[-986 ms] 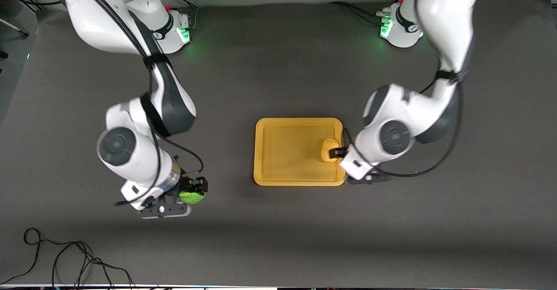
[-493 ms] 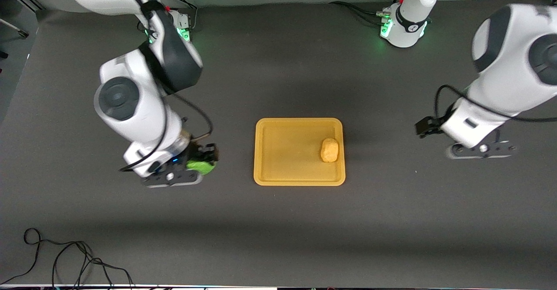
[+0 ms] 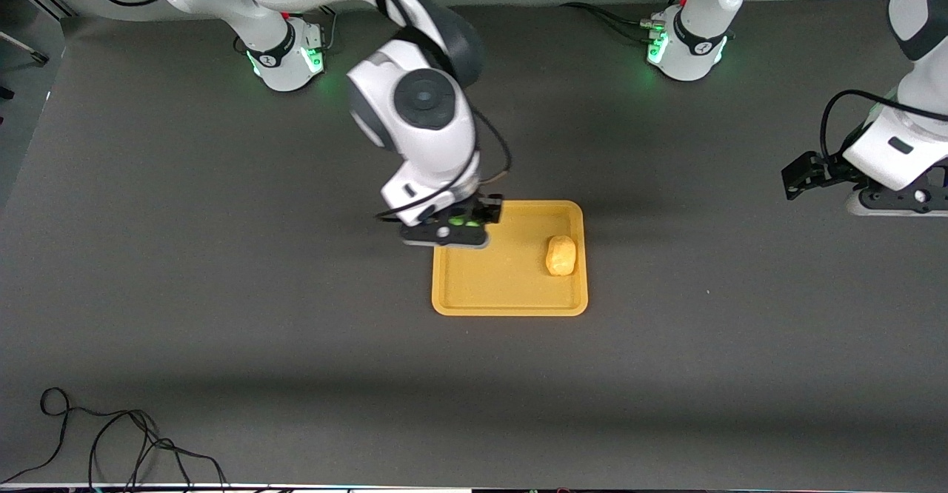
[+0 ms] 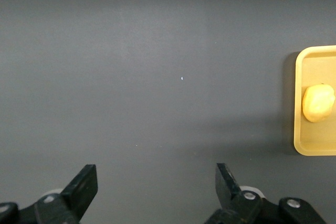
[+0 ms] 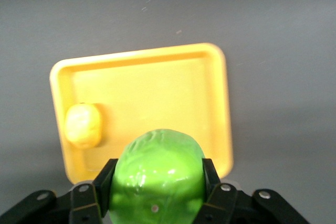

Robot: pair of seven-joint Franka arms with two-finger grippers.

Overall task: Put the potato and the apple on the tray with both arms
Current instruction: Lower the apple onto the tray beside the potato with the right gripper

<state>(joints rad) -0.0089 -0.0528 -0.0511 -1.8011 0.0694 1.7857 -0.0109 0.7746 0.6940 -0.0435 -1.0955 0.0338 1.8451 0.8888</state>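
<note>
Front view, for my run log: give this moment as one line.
right gripper: shut on apple, over tray corner | left gripper: open, waiting over bare table | potato: on tray

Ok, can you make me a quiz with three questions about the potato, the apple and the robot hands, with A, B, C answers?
1. Where is the potato?
A. on the tray
B. on the bare table
C. in a gripper

2. What colour is the apple?
A. red
B. green
C. orange

3. What is the left gripper doing?
A. squeezing the potato
B. holding the apple
C. open, holding nothing

Answers:
1 A: it lies inside the tray's rim, toward the left arm's end.
2 B: bright green between the right gripper's fingers, above the tray's edge.
3 C: its fingers stand apart over bare table.
</note>
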